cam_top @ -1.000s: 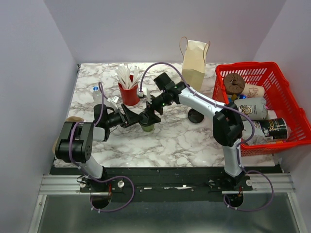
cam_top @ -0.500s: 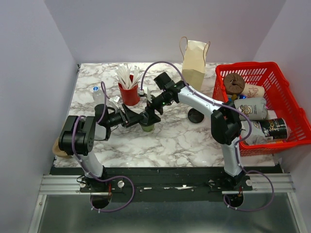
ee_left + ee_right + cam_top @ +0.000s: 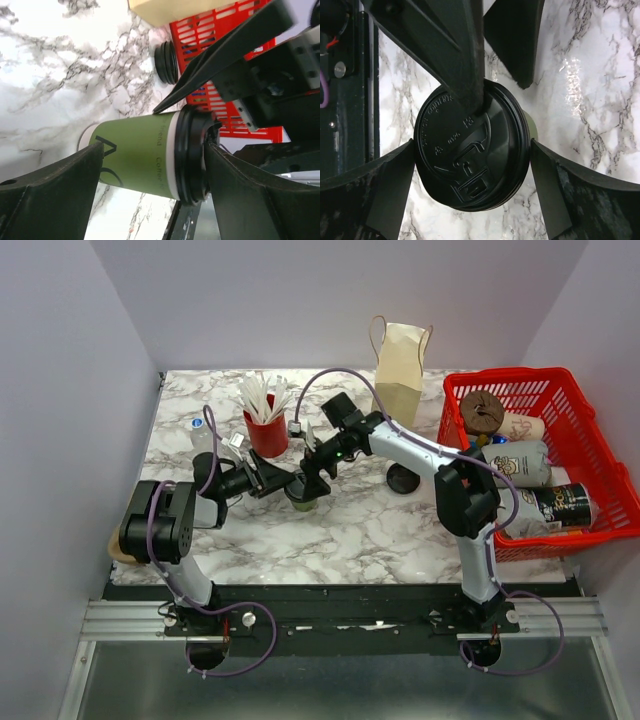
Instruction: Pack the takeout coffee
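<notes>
**Top view:** the takeout coffee (image 3: 303, 498) stands upright with its lid on, left of centre on the marble table (image 3: 380, 530). It is where it was a second ago. My right gripper (image 3: 313, 473) hangs over it from the far right; it has spread wider and shifted a little farther. My left gripper (image 3: 272, 480) comes in from the left with jaws apart. I read this as lid seated and let go, so capping looks done and carrying is not yet started. The likely target is the paper bag (image 3: 401, 370), upright at the far edge, well apart from the coffee.

**Left wrist:** the takeout coffee (image 3: 132, 155) fills the gap between my left fingers (image 3: 55, 195). The gripper is rolled on its side, one finger low by the table and one up at the black lid (image 3: 192, 150). Jaws wide, no squeeze that I can see. A right finger (image 3: 225, 47) slants down to the lid rim.

**Right wrist:** straight down on the lid (image 3: 470, 160), fully seated. My right fingers (image 3: 365, 200) stand either side, just beside the rim, not clamping. One left finger (image 3: 457, 60) lies across the lid top; I can't tell whether it touches.

**Surface and room:**
- Glossy white-grey marble with glare patches.
- Red cup of sticks (image 3: 267, 432) near the coffee, on its far-left side.
- Loose black disc (image 3: 404, 478) to the right.
- Red basket (image 3: 520, 373) at the right edge.
- Plain pale walls (image 3: 300, 300) on three sides.
</notes>
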